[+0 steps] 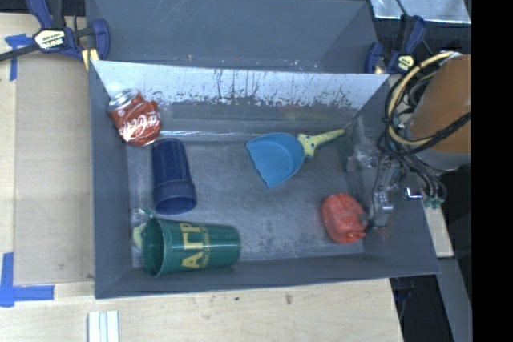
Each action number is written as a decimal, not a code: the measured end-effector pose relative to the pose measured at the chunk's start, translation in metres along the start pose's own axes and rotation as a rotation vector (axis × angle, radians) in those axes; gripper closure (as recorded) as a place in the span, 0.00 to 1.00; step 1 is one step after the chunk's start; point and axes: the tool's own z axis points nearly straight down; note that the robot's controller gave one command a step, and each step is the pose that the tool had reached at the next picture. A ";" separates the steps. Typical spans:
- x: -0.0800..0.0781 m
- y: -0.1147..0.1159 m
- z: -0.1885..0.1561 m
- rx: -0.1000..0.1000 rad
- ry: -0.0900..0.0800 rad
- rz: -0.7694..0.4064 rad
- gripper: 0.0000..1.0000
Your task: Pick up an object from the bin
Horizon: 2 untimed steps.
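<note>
My gripper (378, 200) hangs at the bin's right side, close against the right edge of a red lumpy object (344, 218) that lies on the floor at the lower right. A light blue scoop (276, 158) with a yellow handle rests in the middle of the bin, up and to the left of the gripper, handle pointing toward the right wall.
A crushed red cola can (136, 120) lies in the far left corner. Below it a dark blue cup (172, 176) lies on its side. A green cup with yellow letters (191, 247) lies along the front wall at the left. The arm's cables hang over the right wall.
</note>
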 end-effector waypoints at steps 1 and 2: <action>0.013 -0.007 0.036 0.001 -0.002 -0.044 0.00; 0.018 -0.009 0.047 0.000 0.006 -0.052 0.00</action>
